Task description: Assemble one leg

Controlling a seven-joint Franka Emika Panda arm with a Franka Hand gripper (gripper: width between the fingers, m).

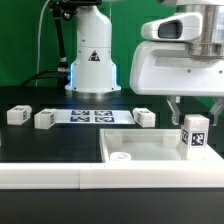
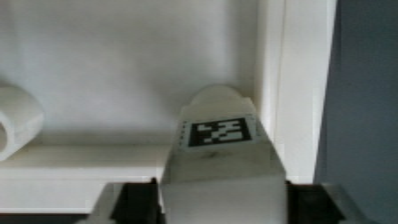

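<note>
My gripper (image 1: 195, 112) is closing on a leg (image 1: 194, 130), a small white block with a black-and-white tag facing the camera. The leg stands upright over the near right corner of the large flat white square part (image 1: 150, 147). In the wrist view the leg (image 2: 222, 150) sits between my black pads (image 2: 135, 203), its tag pointing away from them. Beneath it lies the square part's flat face (image 2: 125, 60), and its raised rim (image 2: 285, 60) runs alongside. A round socket (image 1: 122, 157) shows on the part and at the edge of the wrist view (image 2: 15, 120).
Three loose legs lie on the black table: two on the exterior view's left (image 1: 17, 116) (image 1: 44, 119), one near the middle (image 1: 144, 117). The marker board (image 1: 93, 115) lies before the robot base (image 1: 92, 60). A white ledge (image 1: 40, 175) runs along the front.
</note>
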